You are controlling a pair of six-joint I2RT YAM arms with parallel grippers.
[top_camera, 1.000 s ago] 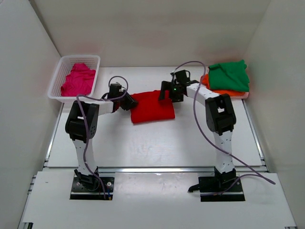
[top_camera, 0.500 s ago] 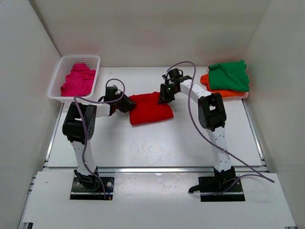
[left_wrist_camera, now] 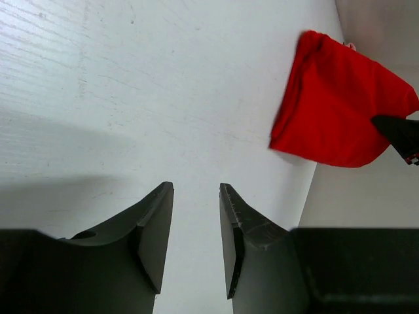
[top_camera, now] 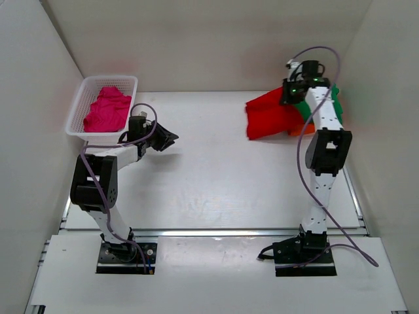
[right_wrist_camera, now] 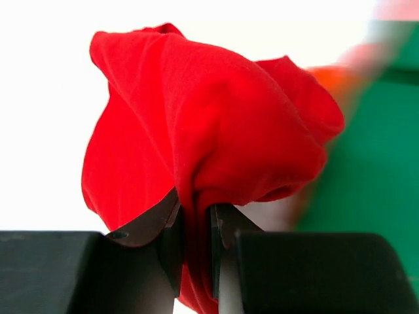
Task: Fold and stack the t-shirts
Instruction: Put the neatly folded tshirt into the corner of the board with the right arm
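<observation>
Right gripper [right_wrist_camera: 194, 217] clamped tight on bunched bright red cotton tee [right_wrist_camera: 209, 118], cloth squeezed between both fingers. From top cam, red tee hangs off it at far right of white table [top_camera: 216, 190], overlapping left side of the stack there: folded green tee [right_wrist_camera: 373, 170] with orange tee [right_wrist_camera: 335, 78] peeking out. Left gripper [left_wrist_camera: 195, 197] has jaws parted, nothing between them, sits over bare table near white plastic lattice basket [top_camera: 80, 99]. Crumpled magenta pink tee [top_camera: 108, 111] inside basket.
</observation>
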